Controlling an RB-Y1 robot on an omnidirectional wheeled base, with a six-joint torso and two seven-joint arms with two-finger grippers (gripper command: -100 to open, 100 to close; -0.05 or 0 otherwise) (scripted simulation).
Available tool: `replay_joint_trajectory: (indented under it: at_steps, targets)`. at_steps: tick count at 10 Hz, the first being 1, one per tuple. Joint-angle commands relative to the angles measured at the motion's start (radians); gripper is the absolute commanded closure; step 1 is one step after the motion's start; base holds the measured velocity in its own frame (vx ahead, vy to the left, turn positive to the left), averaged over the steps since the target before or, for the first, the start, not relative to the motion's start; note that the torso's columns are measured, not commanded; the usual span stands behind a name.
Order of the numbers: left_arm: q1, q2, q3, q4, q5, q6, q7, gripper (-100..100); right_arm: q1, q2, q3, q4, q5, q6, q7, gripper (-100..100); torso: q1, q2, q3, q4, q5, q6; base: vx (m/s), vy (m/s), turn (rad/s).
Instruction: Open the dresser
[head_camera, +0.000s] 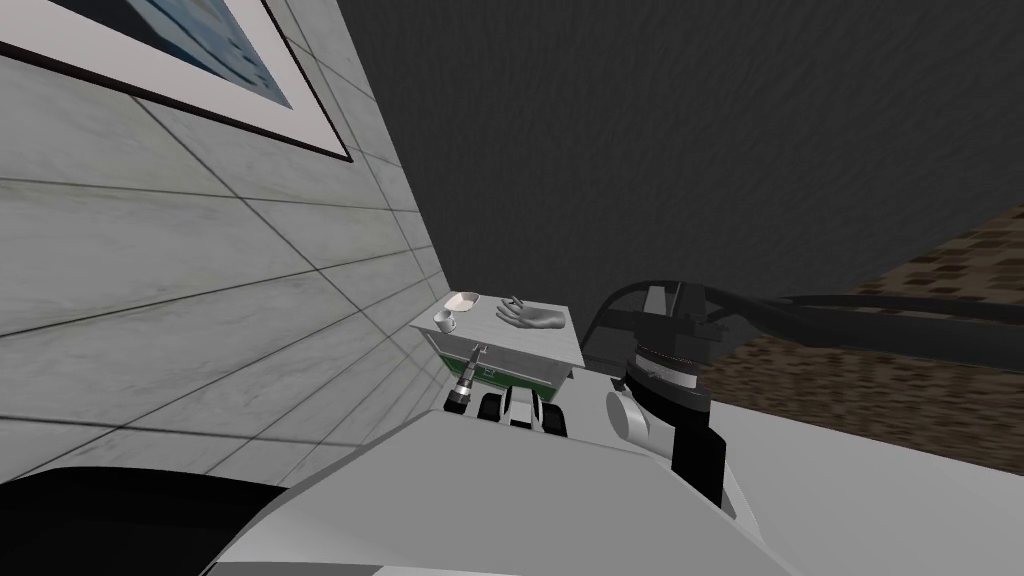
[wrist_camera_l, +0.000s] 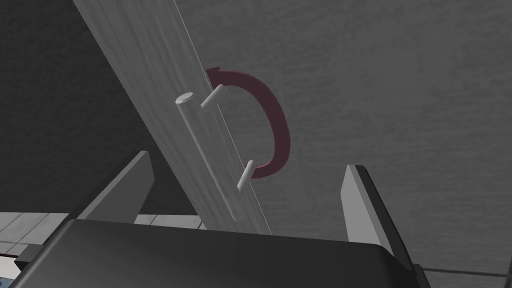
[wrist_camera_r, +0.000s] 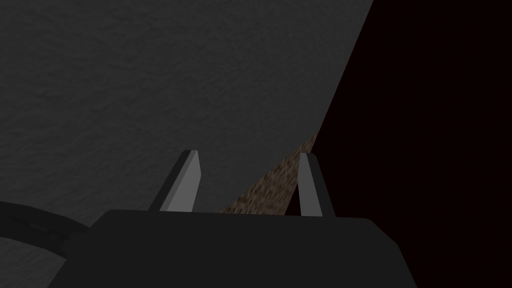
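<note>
Pale grey and wood-grained, the dresser (head_camera: 485, 328) stands in the corner where the tiled wall (head_camera: 200, 300) meets a dark one, just ahead of me. On its top sit a shallow bowl (head_camera: 463, 299), a small cup (head_camera: 445, 321) and a hand-shaped figure (head_camera: 535, 317). The left gripper (wrist_camera_l: 250, 161) is at the dresser's front, fingers spread wide to either side of the bar handle (wrist_camera_l: 209, 160), neither touching it. Behind the handle curves a dark red arc (wrist_camera_l: 272, 120); what it belongs to I cannot tell. The right gripper (wrist_camera_r: 248, 154) hangs off to my right, released, holding nothing.
</note>
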Motion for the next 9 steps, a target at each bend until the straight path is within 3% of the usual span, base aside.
replay_joint_trajectory:
  at_steps: [1,3,4,6,9]
  targets:
    - [-0.039,0.013,0.006,-0.019,0.005,0.059,0.015,-100,0.0,0.0,0.0,0.0,0.0,0.0,0.0,0,-0.001,0.0,0.0,0.0,0.0,0.0,-0.024,-0.036,0.004]
    - [-0.041,0.012,0.007,-0.005,0.005,0.048,0.013,-100,0.0,0.0,0.0,0.0,0.0,0.0,0.0,0,-0.001,-0.001,0.0,0.0,0.0,0.001,-0.014,-0.016,0.004]
    - [-0.008,0.004,0.001,-0.005,0.001,0.016,0.005,100,0.0,0.0,0.0,0.0,0.0,0.0,0.0,0,0.0,-0.001,-0.001,0.0,0.0,0.0,0.015,0.025,-0.009]
    - [0.017,-0.004,-0.002,0.005,-0.002,-0.018,-0.004,100,0.0,0.0,0.0,0.0,0.0,0.0,0.0,0,0.005,-0.007,-0.002,-0.006,0.003,-0.001,0.022,0.031,-0.01]
    - [-0.011,0.01,-0.002,-0.023,-0.001,0.027,0.015,100,0.0,0.0,0.0,0.0,0.0,0.0,0.0,0,0.002,-0.001,0.0,-0.003,0.001,-0.002,-0.088,-0.011,0.015]
